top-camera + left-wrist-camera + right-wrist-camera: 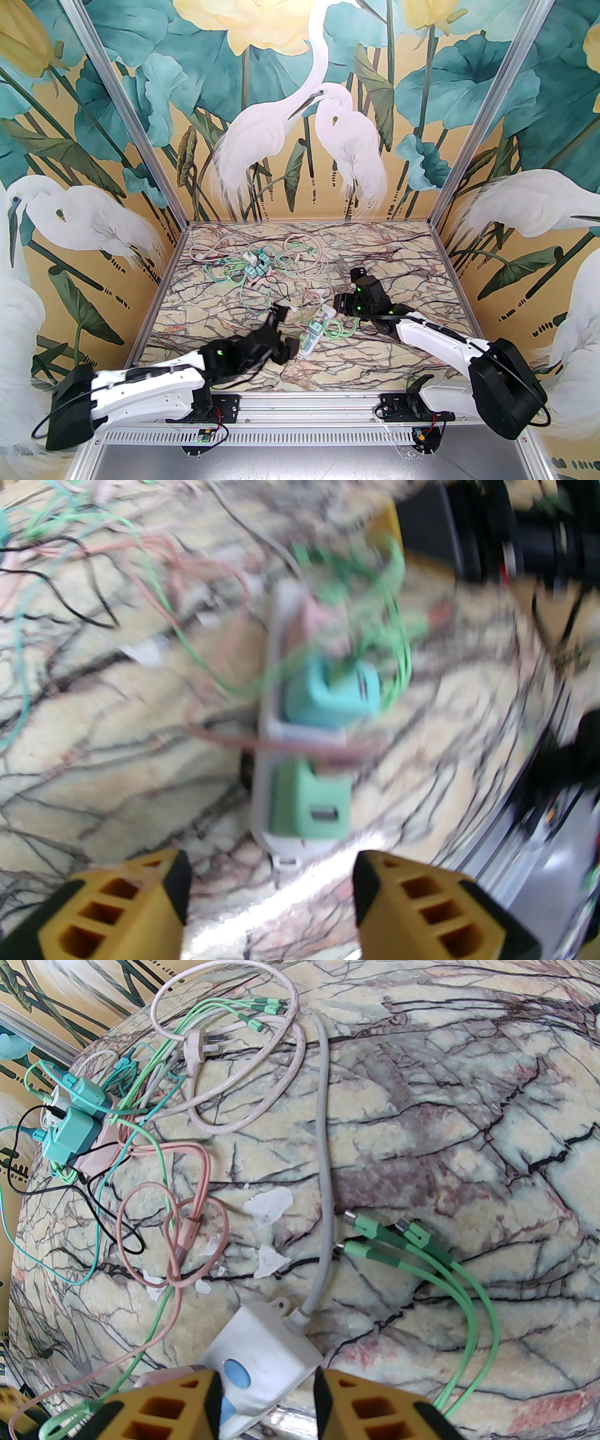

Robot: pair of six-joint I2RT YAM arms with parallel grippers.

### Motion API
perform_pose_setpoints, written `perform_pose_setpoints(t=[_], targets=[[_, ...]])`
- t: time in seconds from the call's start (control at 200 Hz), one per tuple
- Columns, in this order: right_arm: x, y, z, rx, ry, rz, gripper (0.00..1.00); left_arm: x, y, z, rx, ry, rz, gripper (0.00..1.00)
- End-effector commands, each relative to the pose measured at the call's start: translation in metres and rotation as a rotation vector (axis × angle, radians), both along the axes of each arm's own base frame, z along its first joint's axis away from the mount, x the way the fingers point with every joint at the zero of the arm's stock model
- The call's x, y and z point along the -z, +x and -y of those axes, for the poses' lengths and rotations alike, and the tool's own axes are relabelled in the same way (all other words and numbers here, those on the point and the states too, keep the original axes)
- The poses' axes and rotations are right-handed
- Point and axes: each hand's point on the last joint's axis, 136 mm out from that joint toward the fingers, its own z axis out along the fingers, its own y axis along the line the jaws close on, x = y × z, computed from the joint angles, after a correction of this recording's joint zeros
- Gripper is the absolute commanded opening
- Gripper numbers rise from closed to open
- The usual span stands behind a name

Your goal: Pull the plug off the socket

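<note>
Robot test booth, this: aluminium frame [145, 140], heron-print walls [300, 140], marbled table [445, 1100] stretching out beyond the fingers [178, 1405], arms [436, 342] bolted on.

The tabletop [422, 1100] looks like veined marble, smooth with a faint sheen. On it, the strip [262, 1353] is white plastic, smooth and slightly glossy. The teal plug [323, 700] and green plug [300, 803] seated in the strip look like moulded plastic, though blur hides their finish. Beside the strip, the green cables [372, 1229] have a matt, rubbery skin, and the grey cable [323, 1147] leaving it is smooth. At the strip, the right tool [267, 1398] has matt yellow plastic fingers [154, 1405] with black pads [215, 1400].
</note>
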Motion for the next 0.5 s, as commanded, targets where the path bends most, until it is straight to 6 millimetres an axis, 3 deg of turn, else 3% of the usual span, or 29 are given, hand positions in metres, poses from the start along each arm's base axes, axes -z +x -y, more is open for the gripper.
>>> perform_pose_setpoints(t=[0.0, 0.285, 0.495], targets=[[-0.009, 0.004, 0.0, 0.026, 0.001, 0.015, 0.41, 0.005, -0.001, 0.007, 0.035, 0.06, 0.042, 0.6], [-0.014, 0.001, 0.003, 0.025, -0.002, 0.027, 0.41, 0.023, 0.005, 0.029, 0.066, 0.119, 0.044, 0.58], [-0.017, -0.004, 0.006, 0.024, 0.001, 0.032, 0.41, 0.025, 0.014, 0.046, 0.073, 0.119, 0.073, 0.47]])
